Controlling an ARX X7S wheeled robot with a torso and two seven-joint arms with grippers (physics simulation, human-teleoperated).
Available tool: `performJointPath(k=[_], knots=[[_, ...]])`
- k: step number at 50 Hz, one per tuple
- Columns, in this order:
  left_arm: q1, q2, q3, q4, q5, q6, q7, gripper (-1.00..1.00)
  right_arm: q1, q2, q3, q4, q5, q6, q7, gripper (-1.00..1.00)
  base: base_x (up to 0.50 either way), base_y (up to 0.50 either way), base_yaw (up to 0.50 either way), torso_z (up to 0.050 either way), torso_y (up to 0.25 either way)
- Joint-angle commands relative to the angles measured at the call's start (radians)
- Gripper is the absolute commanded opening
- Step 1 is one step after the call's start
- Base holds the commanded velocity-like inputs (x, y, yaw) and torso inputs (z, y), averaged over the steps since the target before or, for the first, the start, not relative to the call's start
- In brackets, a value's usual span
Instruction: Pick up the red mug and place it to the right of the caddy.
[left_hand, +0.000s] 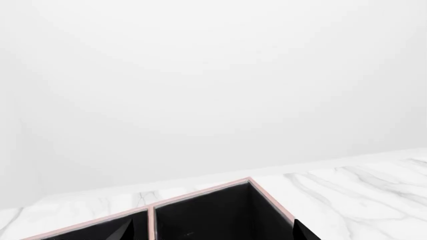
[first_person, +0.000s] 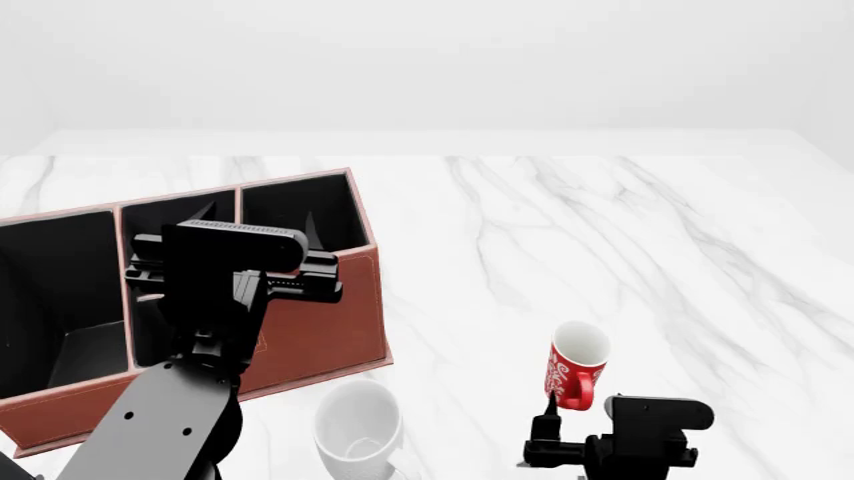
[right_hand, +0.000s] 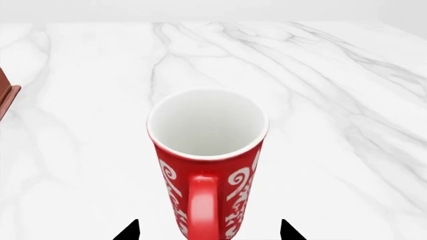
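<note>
Red mug (right_hand: 207, 165) upright on marble table (first_person: 641, 230), well right of caddy (first_person: 314, 330), near edge. Right gripper (right_hand: 208, 231) spread wide, straddling handle, nothing grasped. Left gripper (left_hand: 213, 231) parted over caddy, empty. Likely rigid, glazed, slippery, light; pinch across body, not handle.

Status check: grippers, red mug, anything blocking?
Right gripper open, jaws either side of red mug, handle toward it. Left gripper open over caddy. White mug beside caddy, near the drop zone.

white mug (first_person: 358, 430): upright, near front edge | marble table (first_person: 641, 230): white, grey-veined
</note>
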Motion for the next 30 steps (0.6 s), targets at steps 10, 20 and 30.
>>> performJointPath(k=[10,20,30], knots=[[0.003,-0.005,0.008,-0.009,-0.006,0.01,-0.007,1.0,0.006,0.01,-0.025,0.023,-0.002,-0.03,-0.018,-1.0,0.0,0.0,0.0,0.0,0.0],[0.006,-0.009,0.01,-0.01,-0.01,0.013,-0.011,1.0,0.006,0.011,-0.021,0.017,0.003,-0.035,-0.009,-1.0,0.0,0.0,0.0,0.0,0.0],[0.005,-0.013,0.011,-0.004,-0.015,0.009,-0.015,1.0,0.067,0.085,-0.028,-0.143,0.011,0.054,-0.029,-1.0,0.0,0.0,0.0,0.0,0.0]])
